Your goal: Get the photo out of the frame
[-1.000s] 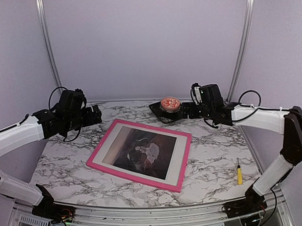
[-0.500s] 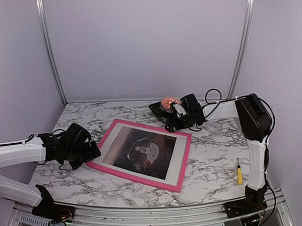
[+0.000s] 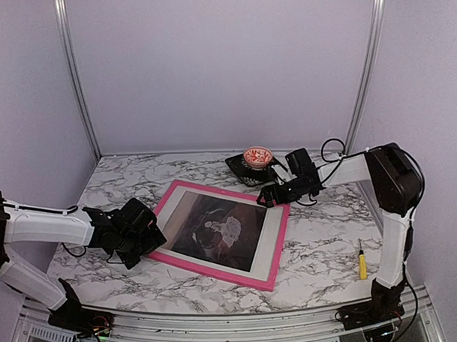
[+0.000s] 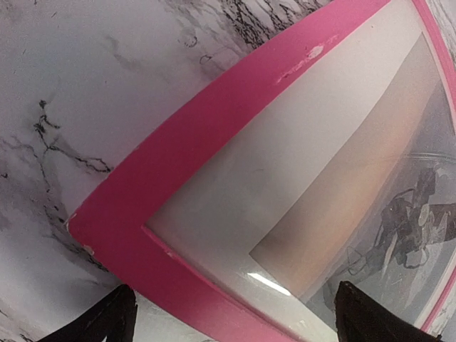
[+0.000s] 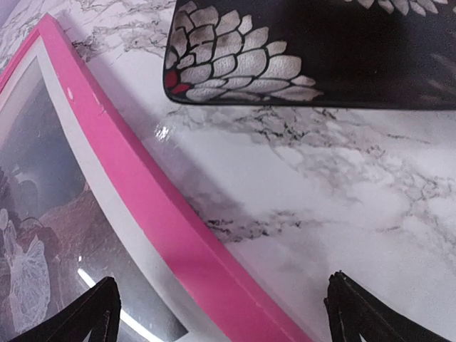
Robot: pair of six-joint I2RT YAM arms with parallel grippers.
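Lying flat: one frame (image 3: 280,246), one photo (image 3: 215,230)

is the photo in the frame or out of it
In the frame. The photo lies inside the pink frame, white margin all round; glare streaks in the wrist views suggest glazing over it.

Table (image 3: 321,235): white marble-effect top with grey-black veining. Lying directly on it are three items.
1. Picture frame (image 3: 280,246), large, with a thin bright pink border. It lies flat and face up near the middle, turned at an angle to the table edges.
2. Tray (image 3: 240,169), dark with a pale scale pattern. It sits near the back, just beyond the frame's far right corner, with a strip of bare marble between.
3. Screwdriver (image 3: 361,262), yellow-handled. It lies at the front right, well apart from the frame.
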